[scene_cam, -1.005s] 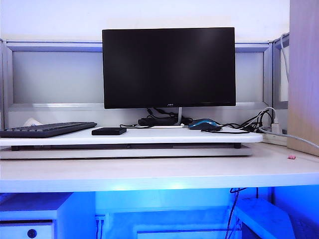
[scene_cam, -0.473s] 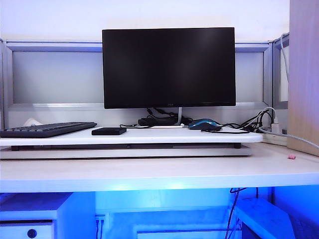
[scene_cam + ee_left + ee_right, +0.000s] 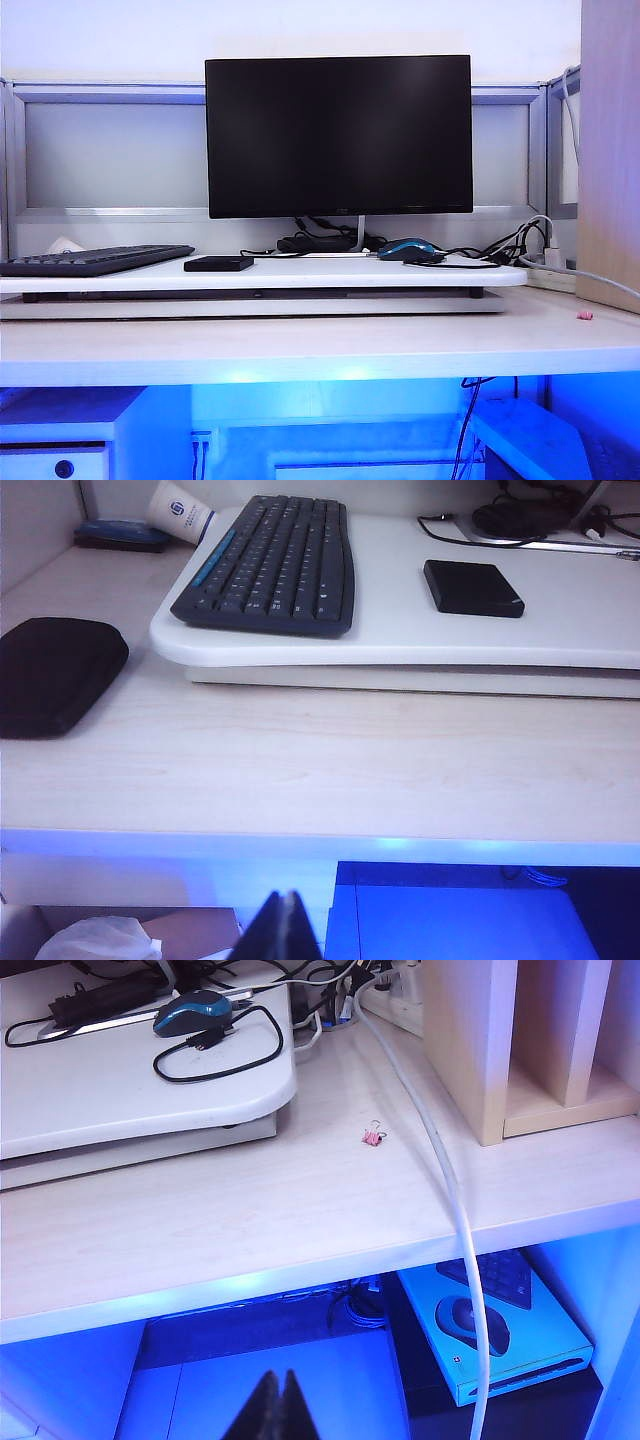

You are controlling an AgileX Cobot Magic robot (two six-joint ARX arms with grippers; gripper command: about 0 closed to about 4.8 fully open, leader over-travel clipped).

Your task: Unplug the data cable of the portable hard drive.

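Exterior view: a dark monitor stands at the back of a raised white platform that rests on the pale wood surface. The portable hard drive, a flat dark slab, lies on the platform in front of the monitor's left part, between the black keyboard and the blue-and-black mouse. Neither arm appears in this view.

Left wrist view: the left claw is held above the level of the surface, its two fingers pressed together and holding nothing. The drive lies flat just beside the keyboard. A thin black cord, the data cable, runs on the platform behind the drive toward the clutter at the monitor's foot (whether its plug sits in the drive cannot be made out here). A black pouch rests on the surface beside the platform.

Right wrist view: the right claw likewise is held above the surface level, fingers together and empty, well apart from the mouse. A thick grey-white cable drapes over the edge, near a small pink clip
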